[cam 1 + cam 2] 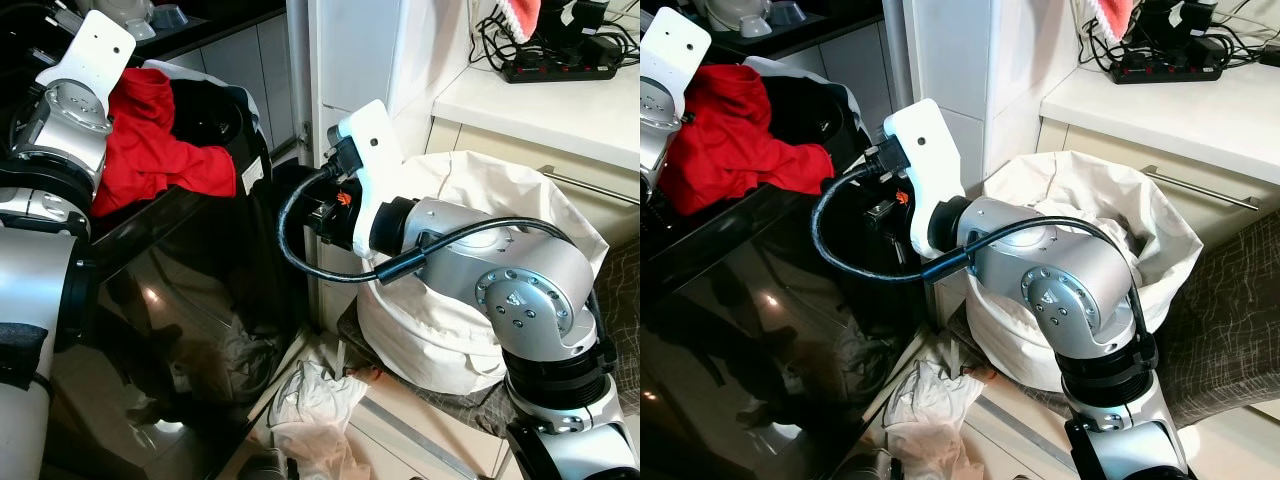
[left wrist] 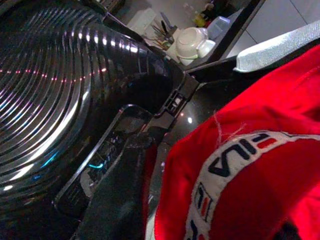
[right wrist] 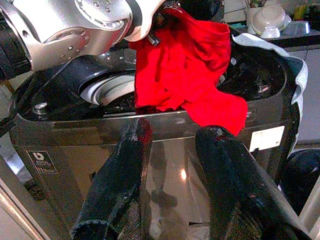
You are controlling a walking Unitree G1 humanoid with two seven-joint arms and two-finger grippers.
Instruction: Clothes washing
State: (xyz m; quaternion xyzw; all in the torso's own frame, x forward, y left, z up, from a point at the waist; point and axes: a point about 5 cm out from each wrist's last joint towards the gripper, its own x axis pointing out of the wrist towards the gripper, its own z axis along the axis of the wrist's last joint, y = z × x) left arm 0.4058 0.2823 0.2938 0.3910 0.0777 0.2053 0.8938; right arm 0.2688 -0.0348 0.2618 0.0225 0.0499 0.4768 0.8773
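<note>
Right pincer (image 3: 170, 170) fingers parted, empty, facing washer (image 3: 150, 145), red garment (image 3: 187, 75) above, left pincer's grip unclear

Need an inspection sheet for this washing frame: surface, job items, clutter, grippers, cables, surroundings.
Surface: glossy black top-loading washing machine, front panel reflecting the room.
Job's things: red garment draped over the machine's front rim, part hanging outside; white laundry bag standing open on dark patterned fabric beside the machine.
Clutter: crumpled white cloth on the floor at the machine's foot.
Grippers: left gripper at the red garment above the tub, fingers mostly hidden by cloth; right gripper open, empty, facing the machine's front.
Cables: black cable looped off the right wrist; power strip with plugs on the counter.
Surroundings: white counter, drawer handle below; dishes behind the machine.
</note>
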